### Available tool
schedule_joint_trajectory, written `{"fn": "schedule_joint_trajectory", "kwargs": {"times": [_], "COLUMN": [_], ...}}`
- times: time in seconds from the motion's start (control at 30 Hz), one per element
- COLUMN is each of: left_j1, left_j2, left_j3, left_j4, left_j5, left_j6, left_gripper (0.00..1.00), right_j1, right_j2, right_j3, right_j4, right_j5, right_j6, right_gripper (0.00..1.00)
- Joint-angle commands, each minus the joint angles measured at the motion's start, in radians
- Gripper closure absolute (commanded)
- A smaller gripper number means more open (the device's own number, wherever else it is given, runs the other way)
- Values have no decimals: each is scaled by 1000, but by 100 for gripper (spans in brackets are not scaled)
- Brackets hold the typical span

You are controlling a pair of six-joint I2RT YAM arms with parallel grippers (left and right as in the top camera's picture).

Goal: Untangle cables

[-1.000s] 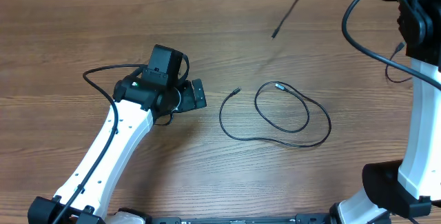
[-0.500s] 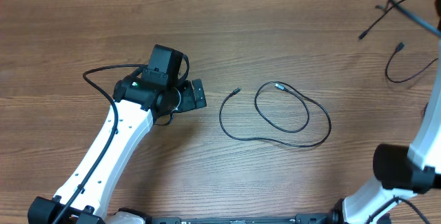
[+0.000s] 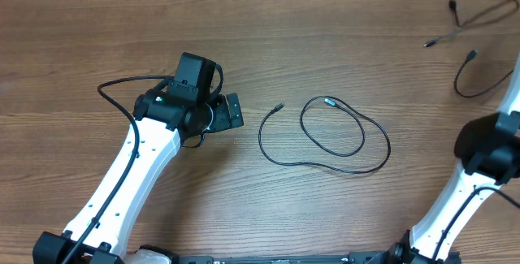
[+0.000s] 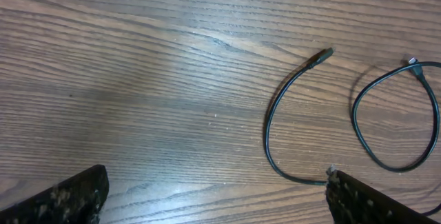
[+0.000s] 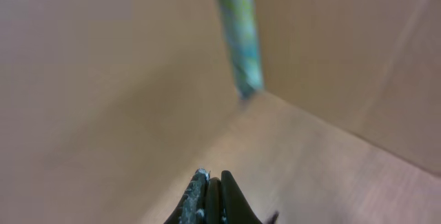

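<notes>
One thin black cable (image 3: 325, 138) lies in a loose loop on the wooden table, with one plug end (image 3: 279, 107) near my left gripper (image 3: 234, 111). That gripper is open and empty, just left of the cable. In the left wrist view the cable (image 4: 270, 124) curves between the fingers (image 4: 215, 182). My right gripper (image 5: 213, 182) is shut with a thin dark strip between its fingers. It is raised out of the overhead view. A second cable (image 3: 452, 22) hangs at the top right. A third (image 3: 465, 84) lies near the right edge.
The right arm (image 3: 487, 146) rises along the right edge. Tan walls and a green-blue post (image 5: 238, 31) fill the right wrist view. The left arm's own thicker wire (image 3: 114, 93) loops behind its wrist.
The right arm has swung down and to the right, carrying the hanging cable from the top middle to the top right corner. The left arm and the looped cable have not moved.
</notes>
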Motion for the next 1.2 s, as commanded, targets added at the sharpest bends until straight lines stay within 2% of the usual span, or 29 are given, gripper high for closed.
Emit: {"fn": "schedule_joint_trajectory", "kwargs": {"times": [0.0,0.03,0.07,0.1,0.13,0.17,0.37,0.57,0.8,1.0,1.17], "left_j1": [-5,-5,-5,-5,-5,-5,-5,-5,-5,-5,-5], "left_j2": [-8,-8,-8,-8,-8,-8,-8,-8,-8,-8,-8], "left_j3": [11,11,11,11,11,11,11,11,11,11,11], "left_j4": [2,2,2,2,2,2,2,2,2,2,2], "left_j5": [-10,-10,-10,-10,-10,-10,-10,-10,-10,-10,-10], "left_j6": [23,23,23,23,23,23,23,23,23,23,23], "left_gripper": [0,0,0,0,0,0,0,0,0,0,0], "right_j1": [-54,-73,-86,-100,-114,-129,-177,-167,-96,-30,27], "right_j2": [48,65,71,80,84,85,76,8,-135,-174,-173], "right_j3": [15,14,14,14,12,11,34,77,79,78,77], "right_j4": [-32,-51,-65,-78,-87,-99,-177,-282,-483,-684,-835], "right_j5": [-21,-37,-54,-80,-110,-137,-294,-307,-412,-702,-723], "right_j6": [35,51,53,53,52,52,44,-14,-58,-58,-58], "right_gripper": [96,96,90,68,21,0,0,0,0,0,0]}}
